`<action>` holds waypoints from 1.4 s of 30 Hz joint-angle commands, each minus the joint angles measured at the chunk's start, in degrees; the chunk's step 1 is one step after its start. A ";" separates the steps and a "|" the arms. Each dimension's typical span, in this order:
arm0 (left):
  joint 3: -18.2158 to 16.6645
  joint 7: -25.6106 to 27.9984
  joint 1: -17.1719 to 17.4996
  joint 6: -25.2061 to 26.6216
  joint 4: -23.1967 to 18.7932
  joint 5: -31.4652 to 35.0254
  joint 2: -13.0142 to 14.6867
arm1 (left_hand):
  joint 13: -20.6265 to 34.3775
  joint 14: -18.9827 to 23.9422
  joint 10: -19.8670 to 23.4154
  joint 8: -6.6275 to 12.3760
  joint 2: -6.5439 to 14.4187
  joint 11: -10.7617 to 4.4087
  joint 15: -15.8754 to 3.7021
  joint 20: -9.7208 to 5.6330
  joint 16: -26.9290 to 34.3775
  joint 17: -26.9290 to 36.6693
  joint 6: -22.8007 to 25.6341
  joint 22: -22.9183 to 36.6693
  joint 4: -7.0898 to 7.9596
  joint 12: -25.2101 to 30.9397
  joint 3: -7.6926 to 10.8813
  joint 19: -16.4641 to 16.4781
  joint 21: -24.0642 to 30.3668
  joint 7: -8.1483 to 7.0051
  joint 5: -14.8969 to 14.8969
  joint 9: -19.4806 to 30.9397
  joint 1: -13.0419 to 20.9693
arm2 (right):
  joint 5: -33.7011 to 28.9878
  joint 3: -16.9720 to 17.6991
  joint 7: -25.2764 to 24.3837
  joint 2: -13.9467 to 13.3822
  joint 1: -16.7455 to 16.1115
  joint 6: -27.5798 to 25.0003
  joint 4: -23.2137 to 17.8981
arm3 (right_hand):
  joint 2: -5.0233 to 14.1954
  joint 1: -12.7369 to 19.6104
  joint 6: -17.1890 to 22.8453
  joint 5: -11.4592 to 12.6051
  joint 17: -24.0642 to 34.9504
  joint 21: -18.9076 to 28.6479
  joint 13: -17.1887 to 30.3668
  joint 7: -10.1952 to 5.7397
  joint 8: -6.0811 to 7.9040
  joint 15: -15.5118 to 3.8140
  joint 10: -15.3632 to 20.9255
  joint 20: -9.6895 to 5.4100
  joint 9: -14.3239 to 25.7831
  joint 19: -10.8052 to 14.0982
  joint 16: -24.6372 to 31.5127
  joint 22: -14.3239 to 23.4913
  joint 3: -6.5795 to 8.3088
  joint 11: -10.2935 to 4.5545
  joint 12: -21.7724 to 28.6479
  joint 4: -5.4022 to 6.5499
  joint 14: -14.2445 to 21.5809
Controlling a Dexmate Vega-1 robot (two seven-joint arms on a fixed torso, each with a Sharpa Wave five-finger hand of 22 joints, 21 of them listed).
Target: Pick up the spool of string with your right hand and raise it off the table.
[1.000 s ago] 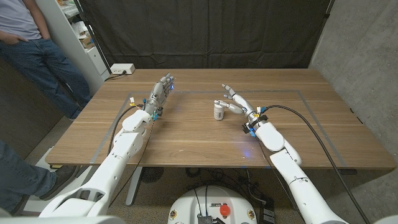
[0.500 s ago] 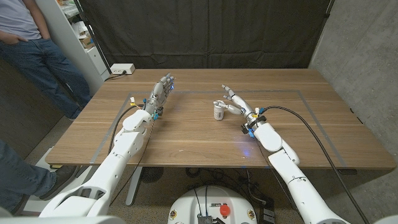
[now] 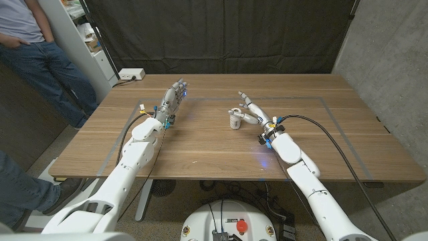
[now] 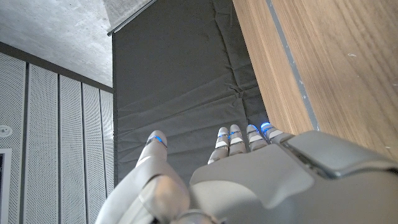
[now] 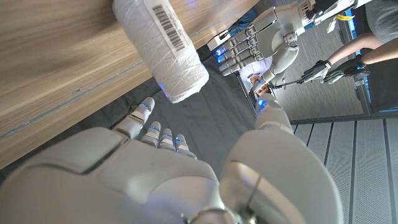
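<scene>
A small white spool of string with a barcode label stands upright on the wooden table, a little right of centre. My right hand is just to the right of the spool with its fingers spread around it; I cannot tell whether they touch it. In the right wrist view the spool sits in front of my right hand, between thumb and fingers. My left hand hovers edge-down above the back left of the table, fingers extended, holding nothing.
A person in jeans stands at the far left beside a white shelf unit. A white power strip lies at the table's back left corner. Grey tape lines mark a rectangle on the table. A black curtain hangs behind.
My right hand and forearm have moved a little to the left, closer to the spool. The spool and my left hand have not moved.
</scene>
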 commanded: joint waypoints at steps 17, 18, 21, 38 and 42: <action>0.36 0.04 0.09 1.07 -0.56 0.36 0.36 | 0.27 0.05 0.08 0.03 0.60 -0.03 0.44 0.54 0.19 0.23 0.27 0.27 0.16 -0.07 -0.21 -0.38 0.15 0.27 0.02 0.20 0.04 | 0.07 -0.58 -2.09 0.68 0.51 -0.18 3.03 | 0.02 0.99 -1.77 0.80 0.10 0.44 0.01 -0.03 0.34 0.72 -0.61 0.75 0.11 0.27 0.20 0.23 -0.56 0.45 0.12 0.14 -0.08; 0.38 0.17 0.11 1.06 -0.63 0.43 0.34 | 0.27 0.08 0.08 0.02 0.60 0.02 0.46 0.55 0.20 0.23 0.26 0.27 0.16 -0.07 -0.21 -0.38 0.15 0.28 0.02 0.20 0.04 | 0.10 -0.60 -2.15 0.68 0.61 -0.11 3.29 | 0.01 1.01 -1.79 0.82 0.10 0.44 0.01 -0.02 0.35 0.71 -0.61 0.78 0.11 0.28 0.21 0.23 -0.57 0.50 0.13 0.14 -0.07; 0.40 0.14 0.05 0.94 -0.59 0.43 0.31 | 0.27 0.06 0.07 0.02 0.60 0.03 0.44 0.57 0.20 0.23 0.26 0.27 0.16 -0.07 -0.22 -0.40 0.15 0.28 0.02 0.20 0.03 | 0.25 -0.60 -2.19 0.63 0.82 0.04 3.89 | 0.02 1.05 -1.81 0.87 0.11 0.45 0.01 -0.03 0.39 0.75 -0.63 0.79 0.12 0.31 0.24 0.23 -0.60 0.56 0.15 0.16 -0.03; 0.96 0.27 -0.29 1.15 -0.73 0.62 0.06 | 0.27 -0.01 -0.08 -0.02 0.61 -0.10 0.40 0.62 0.17 0.23 0.28 0.27 0.15 -0.14 -0.27 -0.44 0.15 0.32 0.03 0.20 0.03 | 0.62 -0.79 -2.85 0.96 0.93 0.12 5.45 | 0.03 1.31 -2.22 1.30 0.17 0.52 0.03 0.31 0.58 1.51 -0.58 1.39 0.13 0.55 0.46 0.24 -0.94 1.51 0.40 0.32 0.29; 1.04 0.30 -0.03 1.36 -0.96 0.57 0.06 | 0.28 0.01 -0.05 -0.02 0.61 -0.06 0.39 0.64 0.18 0.23 0.27 0.27 0.14 -0.13 -0.28 -0.41 0.17 0.25 0.03 0.20 0.03 | 0.65 -0.82 -2.88 0.97 0.70 0.16 5.29 | 0.05 1.35 -2.20 1.40 0.20 0.53 0.03 0.33 0.66 1.57 -0.45 1.50 0.14 0.58 0.50 0.24 -1.03 1.69 0.49 0.38 0.34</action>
